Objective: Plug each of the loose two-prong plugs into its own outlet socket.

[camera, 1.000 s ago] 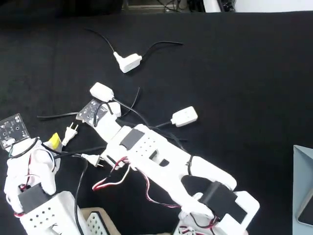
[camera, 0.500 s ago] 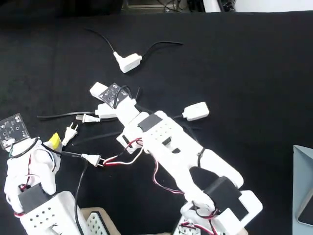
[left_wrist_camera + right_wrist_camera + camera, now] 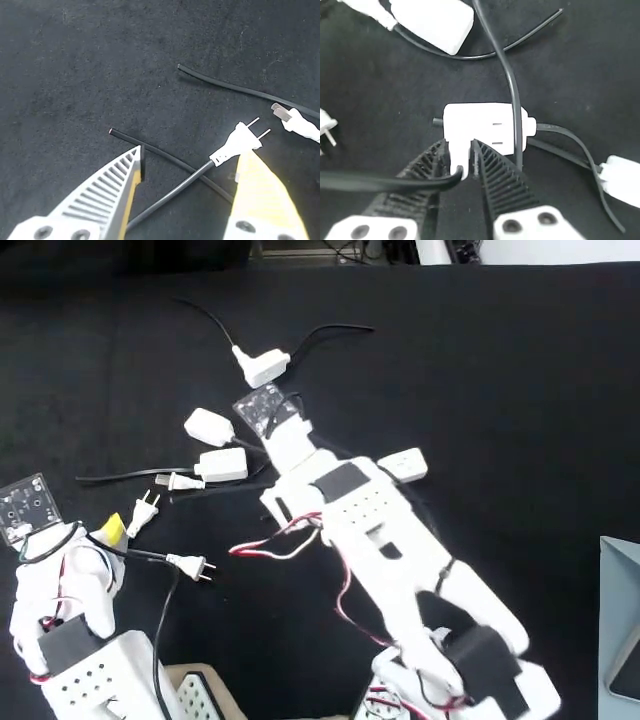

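Observation:
My right gripper (image 3: 461, 152) is shut, its tips holding a white plug above the cloth in front of a white two-slot socket (image 3: 485, 127). A black cable (image 3: 380, 181) lies across one of its fingers. In the high view the right arm (image 3: 345, 495) stretches to the far middle, between three white sockets (image 3: 262, 367), (image 3: 208, 426), (image 3: 222, 465); a further socket (image 3: 405, 464) lies by its side. My left gripper (image 3: 191, 155) is open at the near left, just above the cloth. A loose two-prong plug (image 3: 241, 144) lies just ahead of its tips. Another plug (image 3: 190, 565) lies nearer the front, and a third plug (image 3: 176, 481) sits at one socket's end.
Black cables (image 3: 120, 477) run across the dark cloth (image 3: 500, 380) around the sockets and under the right arm. A grey container (image 3: 620, 615) stands at the right edge. The left arm's base (image 3: 90, 675) is at the front left.
My right arm swung from the left sockets toward the far middle, uncovering a socket with a plug at its end. The socket beside the arm slid slightly right. The left arm stayed still.

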